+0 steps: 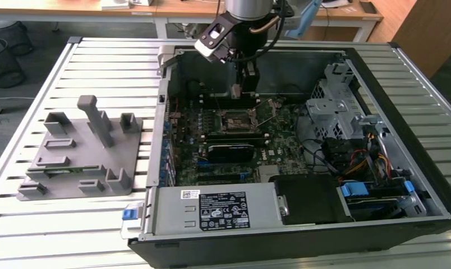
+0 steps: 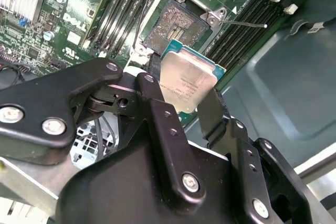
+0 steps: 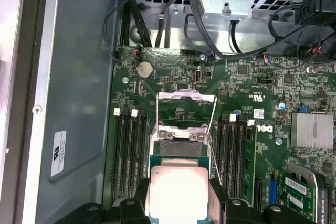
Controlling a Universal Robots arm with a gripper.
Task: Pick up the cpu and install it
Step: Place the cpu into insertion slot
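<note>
Pressure from two black fingers (image 2: 212,114) holds the cpu (image 2: 189,85) by opposite edges, its silver-grey top facing the cameras in both wrist views, so the gripper (image 2: 185,100) is clamped on the chip rather than standing apart. The cpu (image 3: 176,192) hangs in the air inside the case, not yet seated. What matters is where the socket (image 3: 181,148) lies: in the first wrist view it sits directly past the chip's free edge, partly covered by it, with the load frame (image 3: 186,109) swung open beyond. The chip is square, so it has no long axis, but its edges run roughly parallel to the socket's edges there; in the second wrist view it appears tilted relative to the socket (image 2: 170,27), though how much is hard to judge. In the exterior view the gripper (image 1: 239,89) hovers over the motherboard (image 1: 278,145), close above the socket (image 1: 231,120) and a little toward the case's far wall. Memory slots (image 3: 128,150) flank the socket on both sides. Around the board stands the open computer case (image 1: 405,73), with a power supply (image 1: 210,207) at its near end and a drive cage (image 1: 334,101) on the exterior view's right. The case lies on a slatted metal table (image 1: 98,56), beside a grey fixture (image 1: 83,151) on the exterior view's left, with desks (image 1: 173,8) behind.
</note>
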